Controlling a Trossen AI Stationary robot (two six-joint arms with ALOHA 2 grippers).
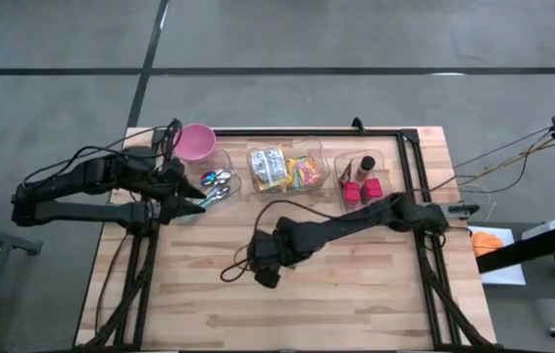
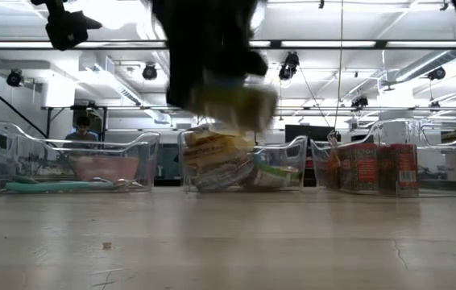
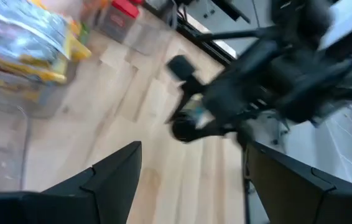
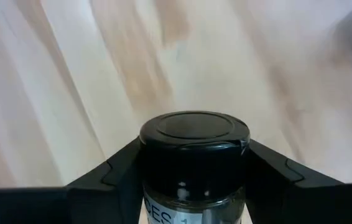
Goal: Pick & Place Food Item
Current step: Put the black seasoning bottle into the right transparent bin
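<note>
Jar with black lid sits clamped in right gripper, label cut off; left gripper gapes empty.

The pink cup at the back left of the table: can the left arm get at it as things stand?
Probably yes. The left gripper hovers with open jaws by the cutlery bin; the pink cup stands just behind, with nothing between.

Wooden table; three clear bins in a row on it.
</note>
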